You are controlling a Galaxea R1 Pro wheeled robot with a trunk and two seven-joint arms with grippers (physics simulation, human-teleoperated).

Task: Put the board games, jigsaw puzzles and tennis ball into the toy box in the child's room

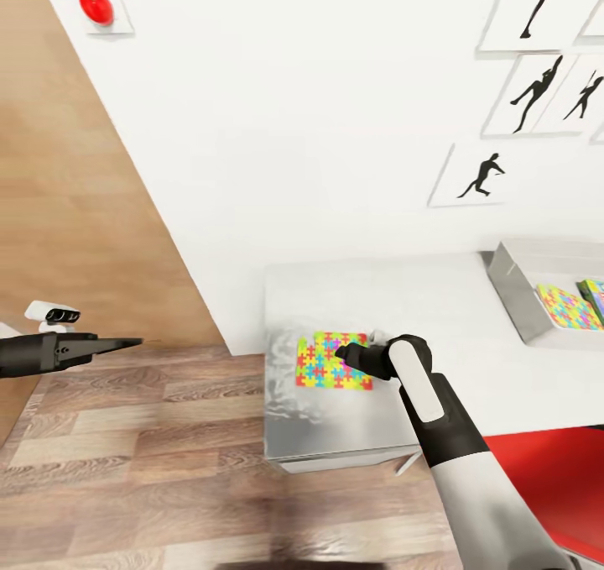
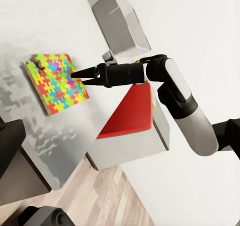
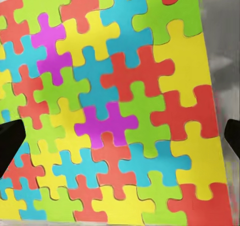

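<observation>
One jigsaw puzzle [image 1: 331, 360] [image 2: 55, 81] [image 3: 120, 106], a square sheet of yellow, red, blue and green pieces, lies flat near the left end of the pale grey table [image 1: 436, 301]. My right gripper [image 1: 340, 352] [image 2: 82, 77] [image 3: 120, 141] hovers low over it, open, with one dark fingertip over the sheet and the other just past its edge. The light-grey toy box [image 1: 516, 289] [image 2: 117, 21] stands at the table's right end. It holds a second jigsaw puzzle [image 1: 569, 307] and a green-edged box [image 1: 596, 295]. My left gripper [image 1: 126, 345] is open over the floor, far left of the table.
The white wall with black silhouette pictures [image 1: 482, 175] runs behind the table. A red block [image 1: 554, 478] [image 2: 130, 111] sits below the table's front right. Wood-plank floor [image 1: 151, 444] lies left and in front. A red round object [image 1: 96, 4] hangs on the wall.
</observation>
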